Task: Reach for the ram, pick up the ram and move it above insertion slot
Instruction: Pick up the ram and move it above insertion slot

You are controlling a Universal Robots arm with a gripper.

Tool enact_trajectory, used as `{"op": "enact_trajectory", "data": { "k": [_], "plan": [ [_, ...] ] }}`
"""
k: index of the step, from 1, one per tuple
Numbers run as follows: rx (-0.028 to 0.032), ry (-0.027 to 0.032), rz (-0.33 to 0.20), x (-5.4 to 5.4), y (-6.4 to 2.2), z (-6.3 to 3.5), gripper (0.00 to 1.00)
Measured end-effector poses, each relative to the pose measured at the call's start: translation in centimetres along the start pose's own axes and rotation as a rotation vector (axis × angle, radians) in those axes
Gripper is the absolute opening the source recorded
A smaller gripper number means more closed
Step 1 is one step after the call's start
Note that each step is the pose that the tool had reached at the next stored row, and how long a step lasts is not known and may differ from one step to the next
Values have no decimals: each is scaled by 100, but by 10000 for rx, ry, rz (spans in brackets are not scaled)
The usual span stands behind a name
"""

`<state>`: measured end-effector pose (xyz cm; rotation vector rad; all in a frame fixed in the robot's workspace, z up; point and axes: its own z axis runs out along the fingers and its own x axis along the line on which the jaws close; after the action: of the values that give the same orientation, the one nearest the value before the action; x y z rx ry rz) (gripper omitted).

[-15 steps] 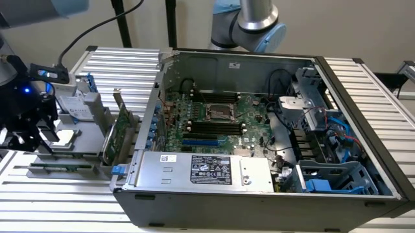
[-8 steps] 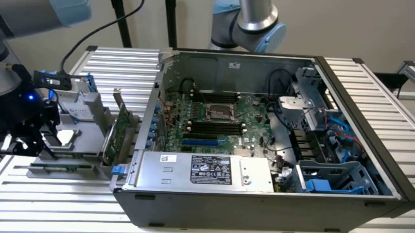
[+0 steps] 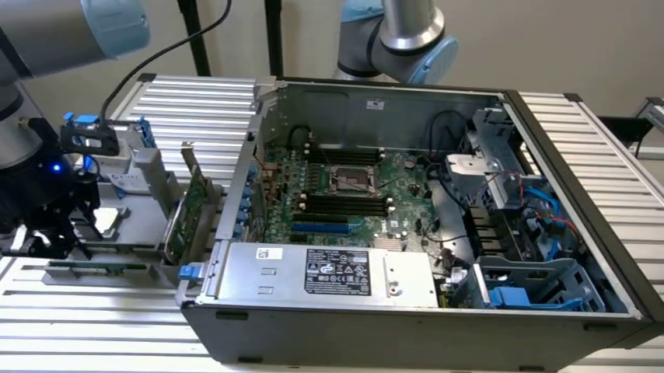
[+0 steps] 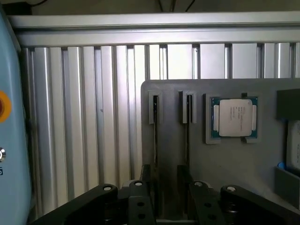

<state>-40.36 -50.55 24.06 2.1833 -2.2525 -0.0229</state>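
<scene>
Gripper [image 4: 166, 180] part open, empty, near the ram [image 4: 155, 138] — a second stick [image 4: 187, 138] stands just beside it, so closing off-centre could snag both.

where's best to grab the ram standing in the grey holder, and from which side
Probably pinch the ram across its flat faces near mid-length, coming straight down from above: it stands on edge in the grey holder, thin top edge free, its visible short end seated in a clip.
</scene>
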Motion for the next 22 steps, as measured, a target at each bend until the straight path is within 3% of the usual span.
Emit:
{"op": "enact_trajectory", "data": {
  "k": [22],
  "plan": [
    [-3, 8, -324, 37, -35, 399, 36]
  ]
}}
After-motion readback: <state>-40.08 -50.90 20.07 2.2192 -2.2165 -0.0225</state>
